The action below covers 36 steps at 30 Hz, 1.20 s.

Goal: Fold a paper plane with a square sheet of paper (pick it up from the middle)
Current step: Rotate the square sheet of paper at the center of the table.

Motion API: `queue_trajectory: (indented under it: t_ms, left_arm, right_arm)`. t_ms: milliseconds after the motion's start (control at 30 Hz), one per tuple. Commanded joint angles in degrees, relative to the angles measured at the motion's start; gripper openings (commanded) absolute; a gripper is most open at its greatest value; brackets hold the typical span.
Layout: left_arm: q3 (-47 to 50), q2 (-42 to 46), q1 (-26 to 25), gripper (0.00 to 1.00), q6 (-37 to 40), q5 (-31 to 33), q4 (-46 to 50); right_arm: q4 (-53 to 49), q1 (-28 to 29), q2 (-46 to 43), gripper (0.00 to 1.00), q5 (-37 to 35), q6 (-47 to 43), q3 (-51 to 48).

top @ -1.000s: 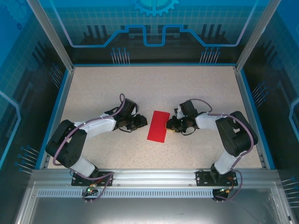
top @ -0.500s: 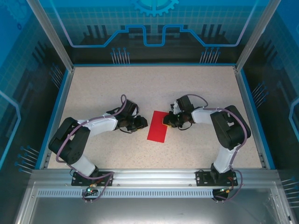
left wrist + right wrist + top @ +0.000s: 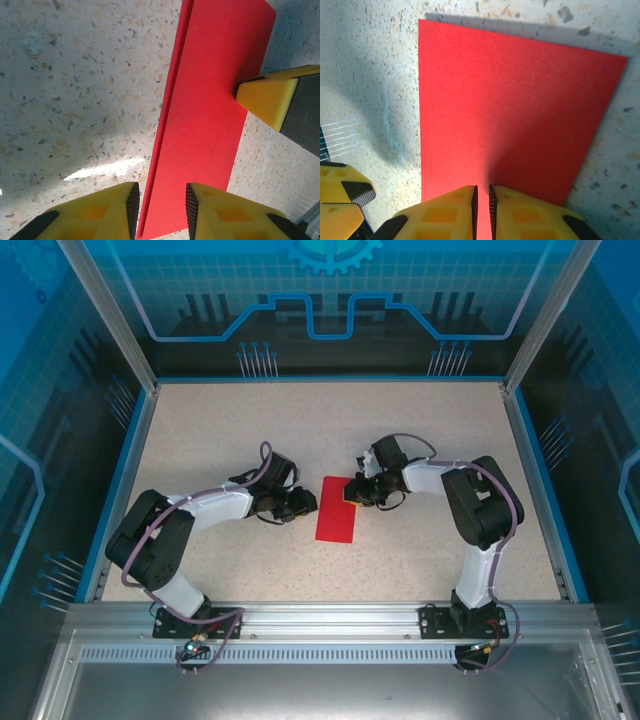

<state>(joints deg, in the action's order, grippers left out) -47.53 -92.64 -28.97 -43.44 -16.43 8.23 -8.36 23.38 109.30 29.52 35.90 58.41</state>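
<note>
Red sheet of paper, folded: right gripper, jaws near-closed, has advanced onto its edge; left gripper part-open opposite; creasing likely.

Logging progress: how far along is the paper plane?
Done: the square sheet of paper lies folded in half, a flat rectangle. In hand: the shut right hand rests on its edge, the left hand hovers beside it. Left: all diagonal folds; no point yet.

paper edge behind right hand, maybe touching
</note>
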Motion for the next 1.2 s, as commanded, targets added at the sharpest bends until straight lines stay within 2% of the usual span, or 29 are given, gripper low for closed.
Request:
queue_trajectory:
  t_ms: [0, 200, 333, 600, 1167]
  left_arm:
    - [-1.5, -0.8, 0.5, 0.36, 0.3, -2.8, -0.4]
    - [-1.0, -1.3, 0.5, 0.38, -1.5, -7.8, -2.1]
    - [-0.3, -1.7, 0.3, 0.40, -2.1, -9.4, -3.0]
    - [-0.5, -3.7, 0.2, 0.42, -1.8, -10.4, -2.7]
    - [-2.9, -8.6, -0.7, 0.42, -0.5, -12.9, -3.3]
  right_arm:
    - [-4.1, 0.2, -4.2, 0.17, 1.6, -2.4, 1.2]
    - [-5.4, 0.3, -12.6, 0.19, -3.5, -0.4, -4.3]
    - [-1.6, 0.6, -14.5, 0.20, -2.7, 2.5, -8.9]
    - [1.5, 1.6, -14.8, 0.19, -3.2, 4.8, -12.9]
    - [4.7, 2.8, -11.9, 0.19, -3.3, 6.2, -13.7]
